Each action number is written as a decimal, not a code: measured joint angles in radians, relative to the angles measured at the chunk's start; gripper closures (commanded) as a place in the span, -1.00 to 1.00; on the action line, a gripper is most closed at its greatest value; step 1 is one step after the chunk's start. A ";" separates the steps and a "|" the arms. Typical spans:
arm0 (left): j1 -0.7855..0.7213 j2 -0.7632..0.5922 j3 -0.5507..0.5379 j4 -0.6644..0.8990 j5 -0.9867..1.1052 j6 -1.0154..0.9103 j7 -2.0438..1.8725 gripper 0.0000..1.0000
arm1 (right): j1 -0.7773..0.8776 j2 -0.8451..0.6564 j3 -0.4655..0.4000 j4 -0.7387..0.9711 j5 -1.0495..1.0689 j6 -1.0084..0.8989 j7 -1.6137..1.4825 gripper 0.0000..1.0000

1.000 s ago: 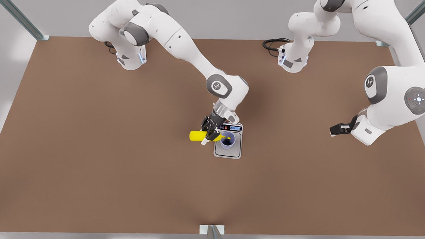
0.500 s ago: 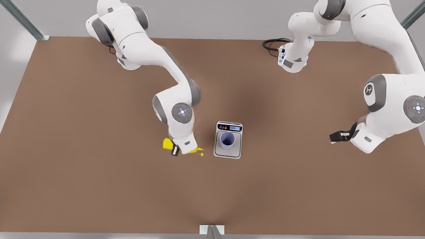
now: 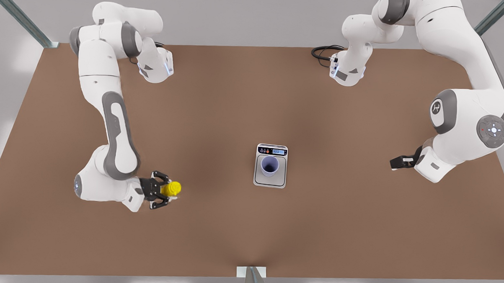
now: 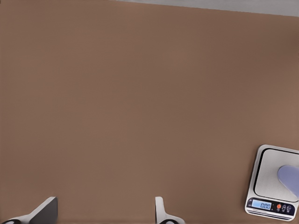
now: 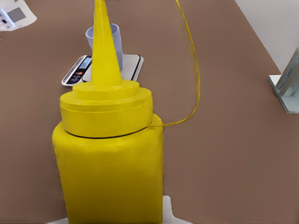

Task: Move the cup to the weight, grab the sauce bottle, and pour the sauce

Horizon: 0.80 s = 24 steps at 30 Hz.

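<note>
Front view: right gripper (image 3: 163, 190) clamps the upright bottle (image 3: 170, 189) in the table's (image 3: 215, 232) left half, well apart from the cup (image 3: 270, 165) on the weight (image 3: 270, 180). Left gripper (image 3: 398, 162) waits, fingers apart, toward the right edge.

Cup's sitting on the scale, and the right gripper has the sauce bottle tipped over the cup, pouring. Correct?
Not quite. The cup does sit on the scale, but the front view shows the right gripper holding the sauce bottle upright, well off toward the front view's left, apart from the scale, not over the cup. The left gripper waits at the front view's right.
</note>
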 measured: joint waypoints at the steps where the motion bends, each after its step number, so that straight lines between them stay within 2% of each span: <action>1: 0.000 0.000 0.000 0.000 0.000 0.000 -0.001 -1.00 | -0.007 0.002 0.000 -0.023 0.059 -0.016 -0.060 -0.10; 5: 0.000 0.000 0.000 -0.002 0.001 -0.003 0.008 -1.00 | -0.063 0.074 0.000 -0.064 0.290 -0.129 -0.271 -0.10; 14: 0.000 0.017 0.000 -0.002 0.001 0.000 -0.002 -1.00 | -0.076 0.197 0.001 -0.079 0.490 -0.205 -0.404 -0.10; 24: 0.000 0.015 0.000 -0.002 0.000 0.000 -0.008 -1.00 | -0.059 0.183 -0.006 -0.117 0.494 -0.119 -0.326 -0.10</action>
